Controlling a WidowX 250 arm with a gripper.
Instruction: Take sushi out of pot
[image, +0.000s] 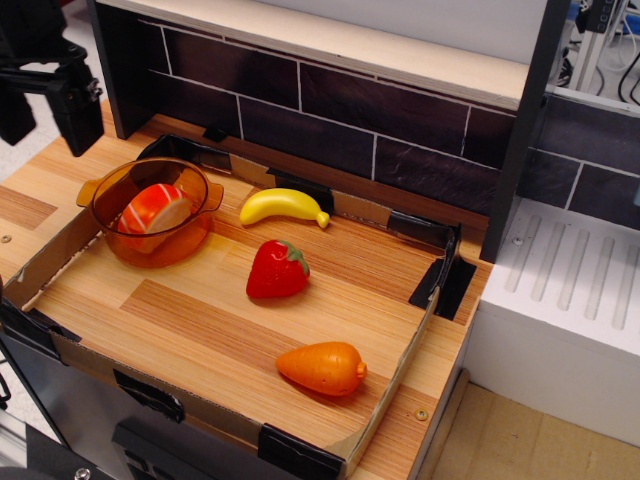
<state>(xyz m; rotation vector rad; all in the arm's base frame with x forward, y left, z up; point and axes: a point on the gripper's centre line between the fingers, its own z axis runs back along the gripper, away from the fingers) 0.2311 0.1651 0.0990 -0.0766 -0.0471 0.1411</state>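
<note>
Sushi (153, 213) lies inside the pot (120, 188), tilted against the pot's near-left wall, its orange top with white stripes facing up and left and its white rice base low on the right. The pot is a translucent amber bowl with 2 small side handles, standing at the far-left corner of the shallow wooden tray (215, 330). No brand, label or readable writing shows on any object or surface in view.

At the top-left corner, the gripper (45, 105) hangs well above and to the left of the pot, touching nothing and holding nothing. Its 2 dark fingers (78, 115) point downward with a clear gap between them, so it is spread apart. Part of the left finger is cut off by the picture's edge.

On the tray, a yellow banana (284, 207) lies just right of the pot, near the back edge. A red strawberry (277, 270) with a green top sits in front of the banana, near the tray's middle. An orange carrot (322, 367) rests at the front right, close to the cardboard rim. All 3 are apart from each other and from the pot. Behind the tray runs a dark tiled wall (380, 125), and a white ribbed drainboard (575, 290) sits to the right.
</note>
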